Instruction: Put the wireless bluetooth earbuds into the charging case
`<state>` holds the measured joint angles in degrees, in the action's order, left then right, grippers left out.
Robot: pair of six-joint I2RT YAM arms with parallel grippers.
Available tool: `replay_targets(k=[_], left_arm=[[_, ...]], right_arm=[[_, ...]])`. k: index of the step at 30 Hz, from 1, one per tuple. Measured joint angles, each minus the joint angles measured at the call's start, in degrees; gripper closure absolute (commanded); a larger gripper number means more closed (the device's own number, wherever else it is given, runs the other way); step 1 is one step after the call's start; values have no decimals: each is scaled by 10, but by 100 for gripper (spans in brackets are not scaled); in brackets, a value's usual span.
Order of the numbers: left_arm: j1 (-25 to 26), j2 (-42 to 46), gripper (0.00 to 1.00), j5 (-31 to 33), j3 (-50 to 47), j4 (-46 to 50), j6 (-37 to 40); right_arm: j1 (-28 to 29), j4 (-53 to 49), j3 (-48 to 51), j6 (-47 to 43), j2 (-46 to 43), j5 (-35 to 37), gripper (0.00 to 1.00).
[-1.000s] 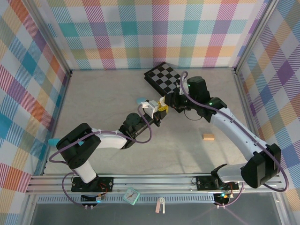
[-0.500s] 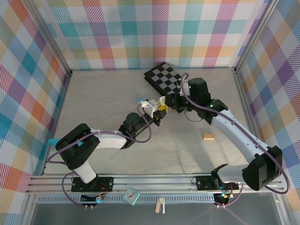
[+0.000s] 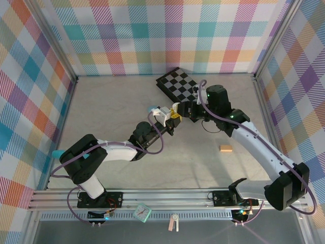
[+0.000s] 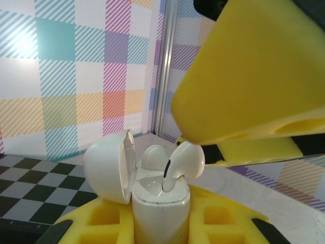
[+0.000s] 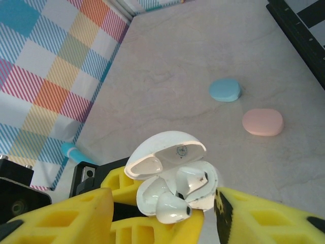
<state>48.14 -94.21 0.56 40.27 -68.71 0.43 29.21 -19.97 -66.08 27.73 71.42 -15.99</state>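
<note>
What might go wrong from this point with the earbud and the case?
1. The earbud sits tilted, stem in its slot, head above the charging case; it may not seat, and the open lid might not shut.
2. The open right tool has fingers close beside the earbud; pulling away could snag it out.
3. The left tool grips the charging case low down; a bump could twist it.
</note>
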Motion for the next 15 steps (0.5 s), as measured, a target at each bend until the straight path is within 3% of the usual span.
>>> replay_targets(k=[3,9,15], left_arm=[[0,3,100,-1,0,-6,0],[0,7,100,-11,0,-6,0],[0,10,100,-16,0,-7,0]], right_arm=[[-1,-4,0,3,-14,12,40],[-17,-22,0,22,-15,37,63],[-23,-35,0,33,-4,47,70]])
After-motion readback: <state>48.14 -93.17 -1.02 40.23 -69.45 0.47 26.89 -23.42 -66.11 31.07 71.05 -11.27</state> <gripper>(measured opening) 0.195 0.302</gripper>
